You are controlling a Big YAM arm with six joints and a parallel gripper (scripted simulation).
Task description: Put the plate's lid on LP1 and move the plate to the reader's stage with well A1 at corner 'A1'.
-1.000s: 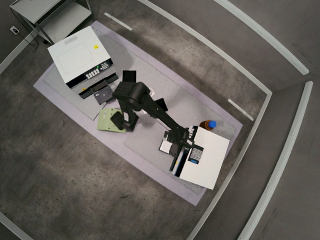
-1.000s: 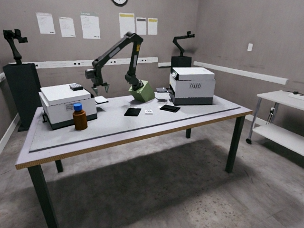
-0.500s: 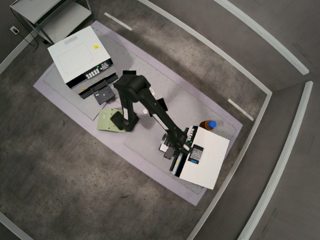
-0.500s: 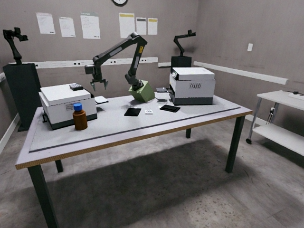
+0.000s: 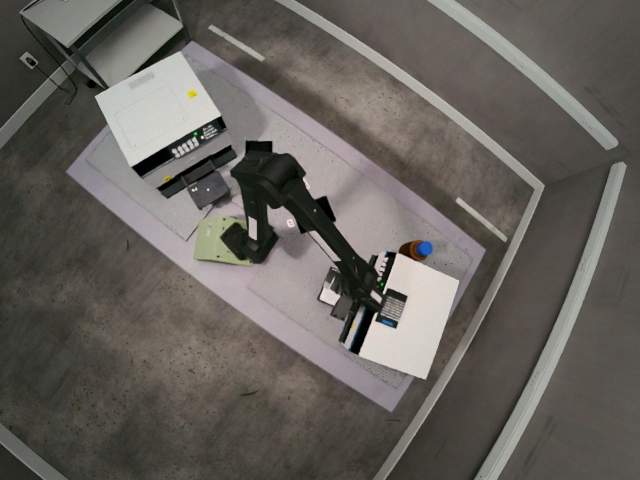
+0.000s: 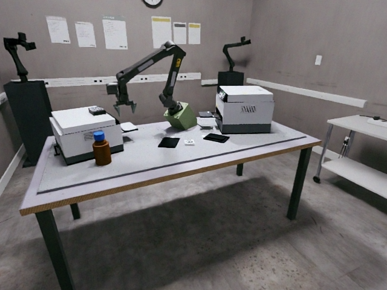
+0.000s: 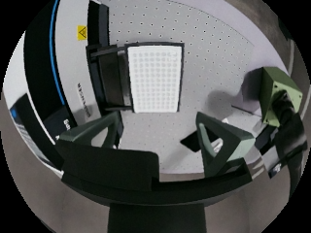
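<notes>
The white plate (image 7: 155, 78), with a fine grid of wells showing, lies flat on the dispenser's black stage (image 7: 111, 81). I cannot tell its lid apart from it. The plate also shows in the overhead view (image 5: 329, 291), partly under the arm, and in the side view (image 6: 128, 126). My gripper (image 6: 124, 107) is open and empty. It hangs well above the plate, fingers pointing down (image 7: 158, 139). The reader (image 5: 160, 111) stands at the other end of the bench, with its dark stage (image 5: 206, 188) out in front.
The capped brown bottle (image 6: 101, 148) stands beside the white dispenser (image 6: 84, 131). Two black bench pads (image 6: 169, 142) (image 6: 216, 137) lie mid-table with a small white tag (image 6: 188, 142) between them. The arm's green base (image 6: 180, 116) sits behind them.
</notes>
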